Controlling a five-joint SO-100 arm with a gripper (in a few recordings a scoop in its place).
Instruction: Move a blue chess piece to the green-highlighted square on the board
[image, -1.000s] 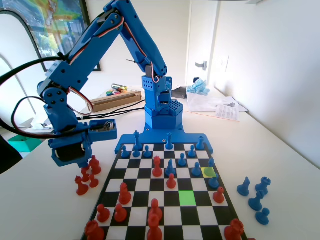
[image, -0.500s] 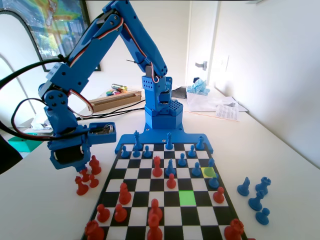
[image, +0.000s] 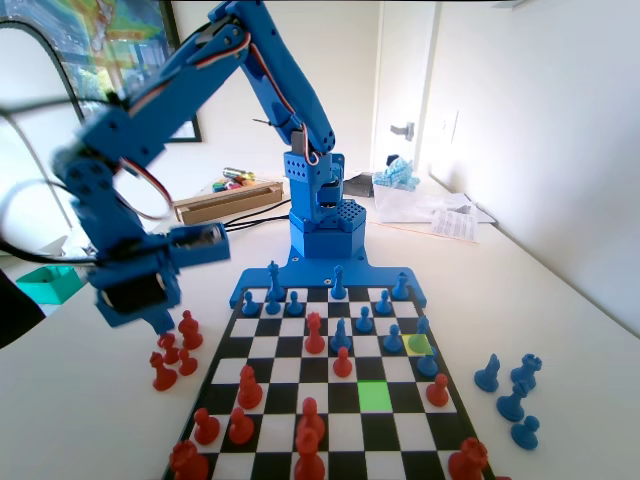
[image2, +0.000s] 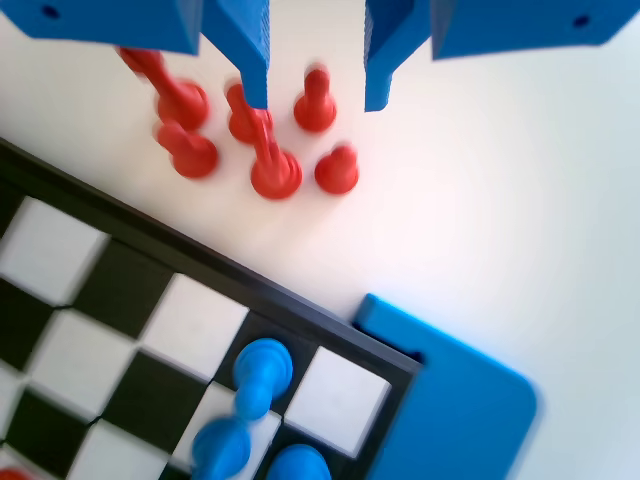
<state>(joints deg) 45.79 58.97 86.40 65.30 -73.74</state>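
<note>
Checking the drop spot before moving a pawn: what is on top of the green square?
Nothing stands on the green square; its whole face shows. The open pincer hangs off the board, above captured red pieces.

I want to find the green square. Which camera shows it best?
The fixed view: the green-highlighted square sits bright and bare on the board, near the picture's bottom. The wrist view looks at a board corner and red pieces off it.

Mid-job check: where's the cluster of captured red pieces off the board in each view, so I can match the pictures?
Fixed view: the red pieces stand on the table left of the board, under the gripper.
Wrist view: the same cluster sits top left, below the open jaws.
Shared landmark: the board's dark edge beside them.
</note>
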